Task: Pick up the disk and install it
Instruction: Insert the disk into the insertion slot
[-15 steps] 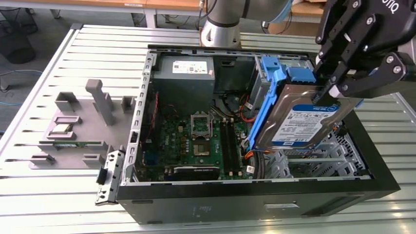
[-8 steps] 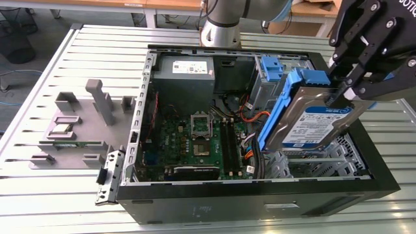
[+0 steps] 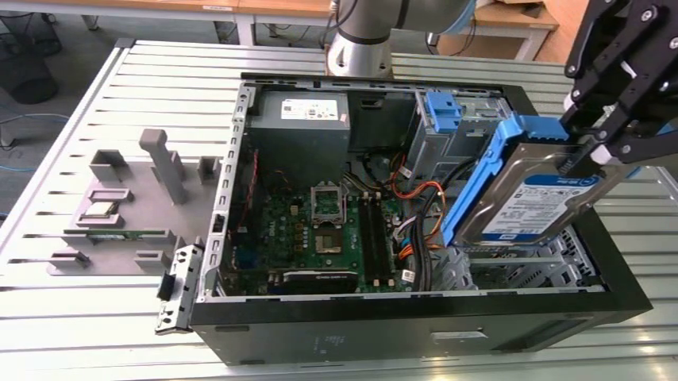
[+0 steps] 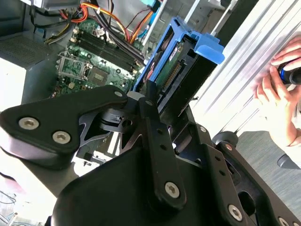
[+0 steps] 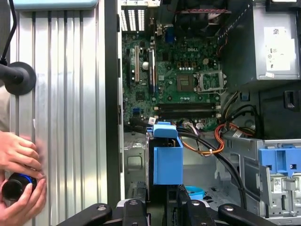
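The disk [image 3: 529,202], a silver-grey drive with a white-and-blue label in a blue bracket, hangs tilted over the open computer case [image 3: 424,321], at the exterior view's right. It is above the metal drive cage [image 3: 519,266]. My gripper [image 3: 591,152] is shut on the disk's upper end. In the second wrist view the black fingers [image 4: 151,106] clamp the disk [image 4: 186,59] by its edge. The first wrist view looks down along the disk's blue bracket [image 5: 167,162] into the case, with the gripper [image 5: 164,207] just behind it.
Inside the case are the motherboard [image 3: 329,230], power supply [image 3: 302,119], orange cables [image 3: 418,190] and another blue bracket [image 3: 445,111]. A grey fixture [image 3: 127,198] with a green circuit strip [image 3: 117,234] lies beside the case. A person's hands [image 5: 19,162] are beside the table.
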You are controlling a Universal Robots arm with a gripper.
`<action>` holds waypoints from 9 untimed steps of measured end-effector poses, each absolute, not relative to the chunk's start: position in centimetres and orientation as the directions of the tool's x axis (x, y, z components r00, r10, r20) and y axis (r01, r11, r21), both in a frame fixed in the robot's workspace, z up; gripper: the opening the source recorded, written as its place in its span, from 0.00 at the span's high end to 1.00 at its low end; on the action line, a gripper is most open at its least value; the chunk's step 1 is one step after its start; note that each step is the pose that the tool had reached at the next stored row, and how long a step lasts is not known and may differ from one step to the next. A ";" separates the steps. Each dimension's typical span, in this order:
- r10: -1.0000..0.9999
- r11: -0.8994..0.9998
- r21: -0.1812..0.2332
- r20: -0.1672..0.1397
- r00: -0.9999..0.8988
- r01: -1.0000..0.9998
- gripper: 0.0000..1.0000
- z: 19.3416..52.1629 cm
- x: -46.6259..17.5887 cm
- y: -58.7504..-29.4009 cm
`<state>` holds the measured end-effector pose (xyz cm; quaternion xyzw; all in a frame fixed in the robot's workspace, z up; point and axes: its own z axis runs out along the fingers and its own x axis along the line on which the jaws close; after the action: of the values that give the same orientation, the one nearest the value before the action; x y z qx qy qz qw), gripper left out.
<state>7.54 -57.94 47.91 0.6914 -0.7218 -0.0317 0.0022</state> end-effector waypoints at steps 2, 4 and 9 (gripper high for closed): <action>-0.998 0.042 0.049 -0.041 -0.044 -0.998 0.65 47.9 8.1 -57.9; -0.998 0.042 0.049 -0.041 -0.044 -0.998 0.65 47.9 8.6 -58.0; -0.998 0.042 0.049 -0.041 -0.044 -0.998 0.65 47.9 9.3 -57.9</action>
<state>9.30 -57.95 47.90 0.6914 -0.7218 -0.0316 0.0022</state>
